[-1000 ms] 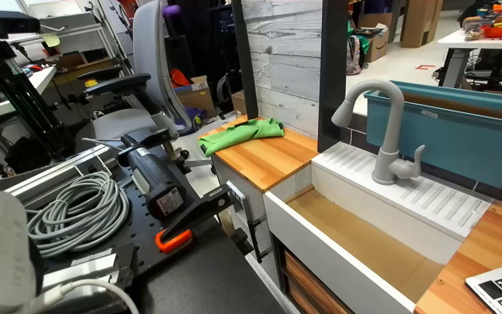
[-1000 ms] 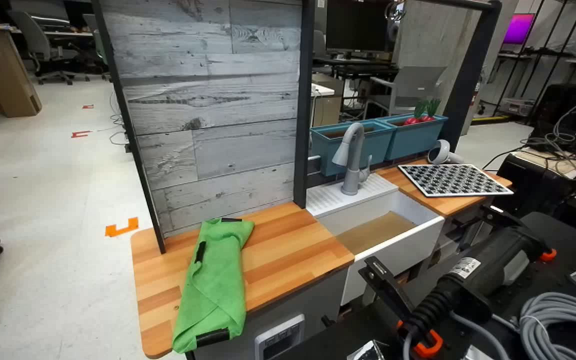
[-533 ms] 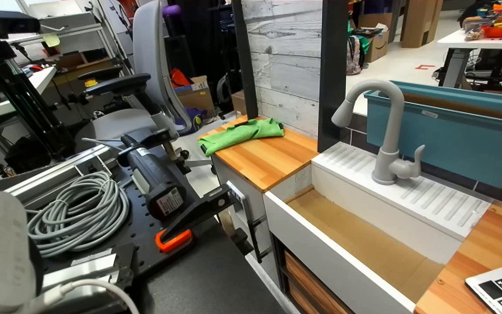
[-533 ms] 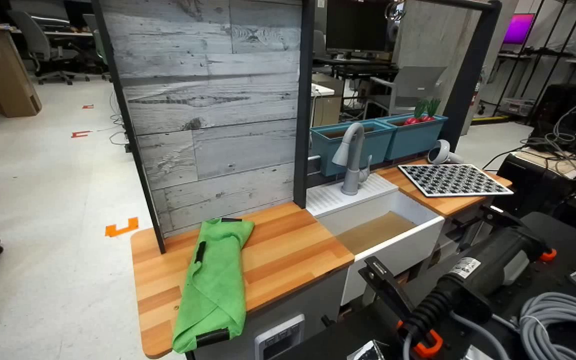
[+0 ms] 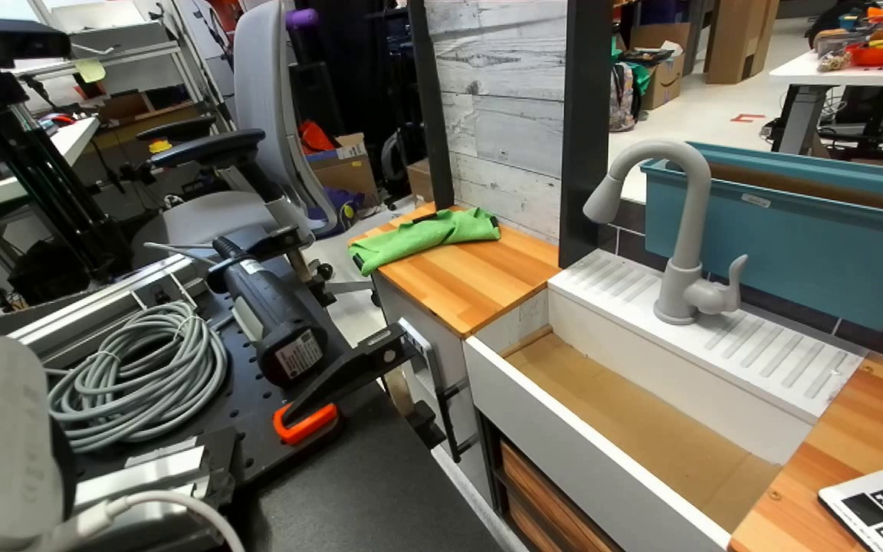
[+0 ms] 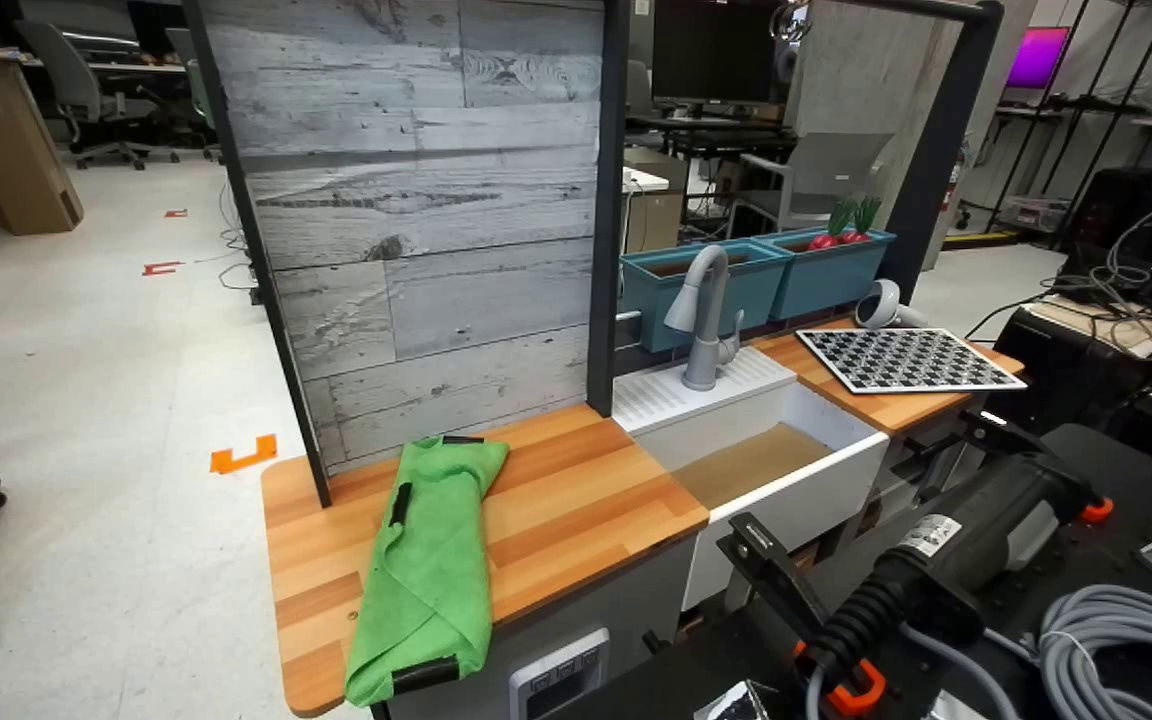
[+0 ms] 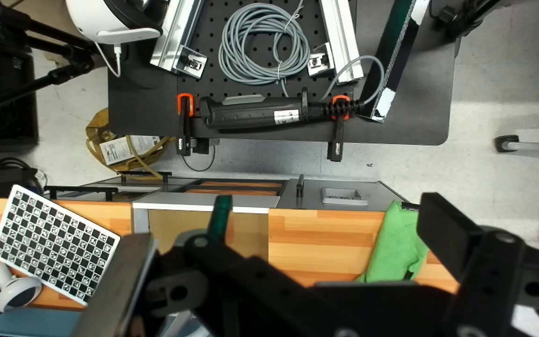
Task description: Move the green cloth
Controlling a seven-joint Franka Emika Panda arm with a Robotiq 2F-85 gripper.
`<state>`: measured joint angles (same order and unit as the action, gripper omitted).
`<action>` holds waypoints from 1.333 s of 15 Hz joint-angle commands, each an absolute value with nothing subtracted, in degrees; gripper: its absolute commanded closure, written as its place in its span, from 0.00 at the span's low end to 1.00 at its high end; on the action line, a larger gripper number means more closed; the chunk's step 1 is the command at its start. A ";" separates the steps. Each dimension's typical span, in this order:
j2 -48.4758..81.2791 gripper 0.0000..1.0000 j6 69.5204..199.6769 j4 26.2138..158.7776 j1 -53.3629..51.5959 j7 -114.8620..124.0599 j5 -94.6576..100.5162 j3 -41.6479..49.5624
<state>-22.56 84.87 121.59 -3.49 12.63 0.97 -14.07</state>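
Green cloth (image 6: 436, 580): folded, on the table (image 6: 586, 510), towards the end edge away from the sink (image 6: 816, 505); runs from near the back edge, by the plank panel (image 6: 436, 250), to the front edge, slightly overhanging close to the corner. Gripper (image 7: 286, 222): jaws spread wide, nothing held, apart from the cloth. We judge the move not yet begun: grasp, lift and set-down remain; we cannot tell the target spot.

Bright glare whitens the floor (image 6: 171, 375) in an exterior view
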 commanded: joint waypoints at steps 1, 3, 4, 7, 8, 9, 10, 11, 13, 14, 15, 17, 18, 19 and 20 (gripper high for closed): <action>-22.36 0.00 84.71 121.41 -4.81 13.05 1.31 -13.02; -22.36 0.00 84.71 121.41 -4.81 13.05 1.31 -13.02; -22.36 0.00 84.71 121.41 -4.81 13.05 1.31 -13.02; -22.10 0.00 87.46 122.26 -4.71 14.59 0.78 -13.24; -21.39 0.00 90.54 122.99 -4.47 16.25 0.65 -13.51; -20.32 0.00 93.11 123.35 -4.34 17.74 0.52 -13.74; -19.37 0.00 97.68 124.22 -4.26 19.35 -0.03 -13.79; -18.57 0.00 101.65 125.06 -4.25 20.90 -0.66 -13.76; -14.65 0.00 109.37 126.19 -4.47 22.55 -0.64 -13.94; -12.41 0.00 112.17 126.40 -4.51 23.28 -0.05 -14.01; -10.14 0.00 115.02 126.68 -4.69 23.56 0.21 -13.95; -4.20 0.00 121.93 127.39 -5.19 23.39 0.46 -13.64; -0.65 0.00 124.88 127.39 -5.47 22.97 0.24 -13.37; 2.60 0.00 128.38 127.49 -5.80 23.14 0.54 -13.19; 6.05 0.00 131.44 127.30 -6.22 23.25 0.84 -12.92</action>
<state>-3.09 123.90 128.64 -4.45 22.34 0.25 -14.05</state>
